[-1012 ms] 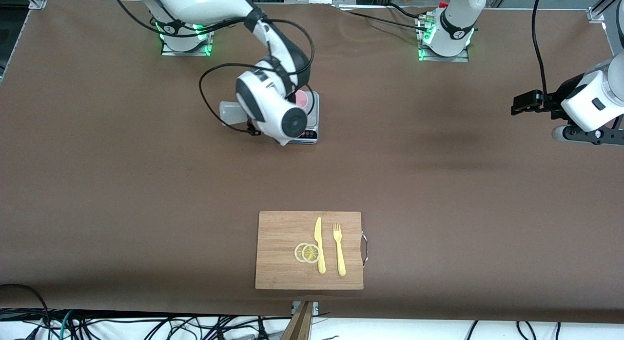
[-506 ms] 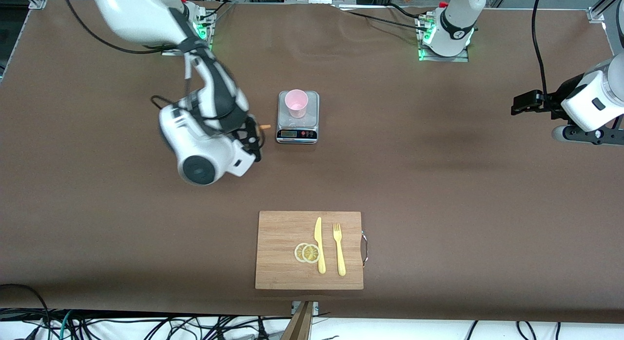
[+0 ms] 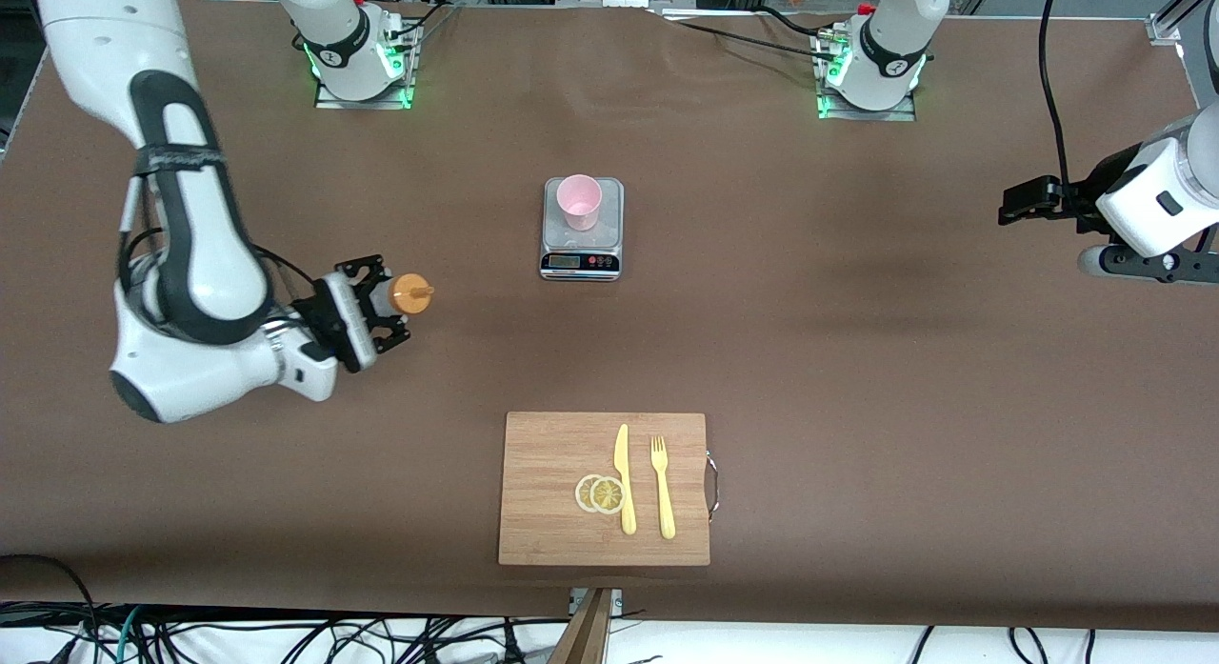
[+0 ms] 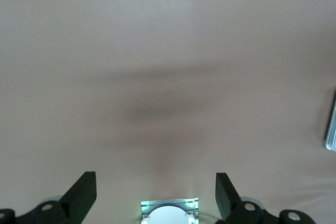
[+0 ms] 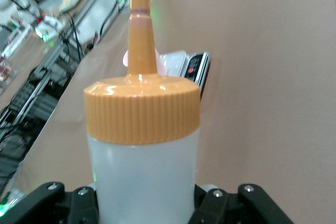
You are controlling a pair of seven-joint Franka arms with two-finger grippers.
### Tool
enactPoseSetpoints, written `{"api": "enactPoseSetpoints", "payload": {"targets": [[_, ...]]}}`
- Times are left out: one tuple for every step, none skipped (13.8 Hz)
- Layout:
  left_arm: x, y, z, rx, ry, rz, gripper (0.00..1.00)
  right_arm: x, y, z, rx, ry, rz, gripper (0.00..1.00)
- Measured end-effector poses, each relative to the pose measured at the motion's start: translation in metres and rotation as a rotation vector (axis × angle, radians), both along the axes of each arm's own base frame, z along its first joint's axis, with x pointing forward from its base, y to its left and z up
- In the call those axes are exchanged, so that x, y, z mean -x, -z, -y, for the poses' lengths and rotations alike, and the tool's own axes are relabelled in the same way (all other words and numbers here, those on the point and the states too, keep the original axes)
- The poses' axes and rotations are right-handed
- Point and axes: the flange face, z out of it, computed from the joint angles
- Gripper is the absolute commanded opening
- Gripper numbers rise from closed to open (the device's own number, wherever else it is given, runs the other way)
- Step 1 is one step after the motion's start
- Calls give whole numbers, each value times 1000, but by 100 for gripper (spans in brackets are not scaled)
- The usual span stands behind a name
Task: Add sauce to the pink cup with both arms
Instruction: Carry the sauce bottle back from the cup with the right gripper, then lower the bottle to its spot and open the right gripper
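squeeze bottle [image 5: 142, 177]: translucent plastic, ribbed glossy cap | pink cup [image 3: 579, 201]: translucent plastic | cutting board [image 3: 552, 488]: matt wood

Lab: table-bolted arms [image 3: 190, 216], loose cables [image 3: 286, 635].

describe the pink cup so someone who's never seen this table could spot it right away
Find the small silver kitchen scale on the brown table, between the two arm bases and farther from the front camera than the wooden cutting board. The pink cup stands upright on its platform. It is the only pink thing: a pale, handleless tumbler, open at the top.
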Motion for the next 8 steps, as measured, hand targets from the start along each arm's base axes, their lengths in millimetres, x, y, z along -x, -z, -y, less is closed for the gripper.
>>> {"api": "enactPoseSetpoints", "payload": {"targets": [[0,0,0,0,0,0,100,1,15,18,-67,11,2,0],[0,0,0,0,0,0,100,4,34,34,-140,17,1,0],[0,0,0,0,0,0,100,10,54,50,-212,19,-1,0],[0,0,0,0,0,0,100,17,74,65,-278,14,0,0],[0,0,0,0,0,0,100,24,89,80,-335,6,4,0],[0,0,0,0,0,0,100,30,101,95,-387,-3,13,0],[0,0,0,0,0,0,100,37,111,110,-438,-10,25,0],[0,0,0,0,0,0,100,44,121,125,-487,-13,35,0]]}}
